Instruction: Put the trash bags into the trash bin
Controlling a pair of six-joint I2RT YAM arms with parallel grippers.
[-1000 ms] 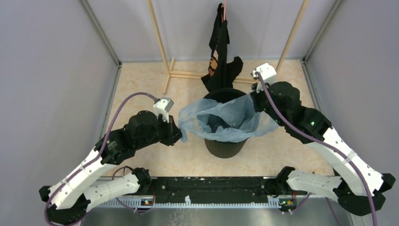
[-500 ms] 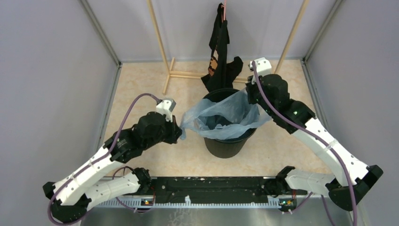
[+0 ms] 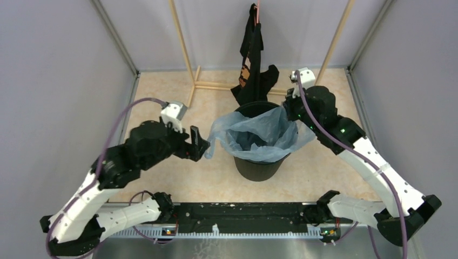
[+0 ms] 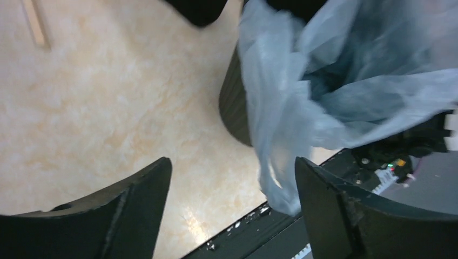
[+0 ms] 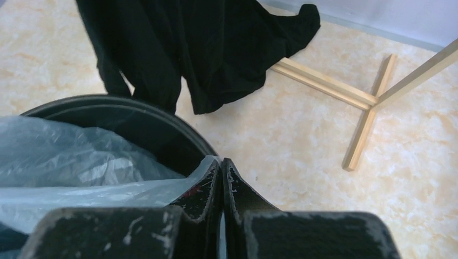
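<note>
Left of the bin [image 3: 259,168], the left gripper [image 3: 198,143] is held above the table [image 3: 162,97] with its fingers [image 4: 141,195] spread wide and nothing gripped between them. A loose flap of the light-blue bag [image 3: 258,135] hangs down over the bin's left side, just beside that gripper; in the left wrist view the flap is seen dangling in the gap, close to the right-hand finger, and whether it is touched cannot be told. The bin is stood upright near the middle of the table, and most of the bag is draped over its mouth: the middle is sunk inside, while the edges are spread over the left and near rim. The bin's far rim is left bare and black. At the bin's far right rim, the right gripper [image 3: 286,111] is seen with its fingers pressed together on the bag's edge, which is pulled up into a raised corner there. In the right wrist view the thin plastic is seen running into the pinched fingertips [image 5: 211,174]. Behind the bin, a black garment [image 3: 251,59] is hung from a wooden frame [image 3: 186,54], its lower end lying on the table just beyond the rim.
</note>
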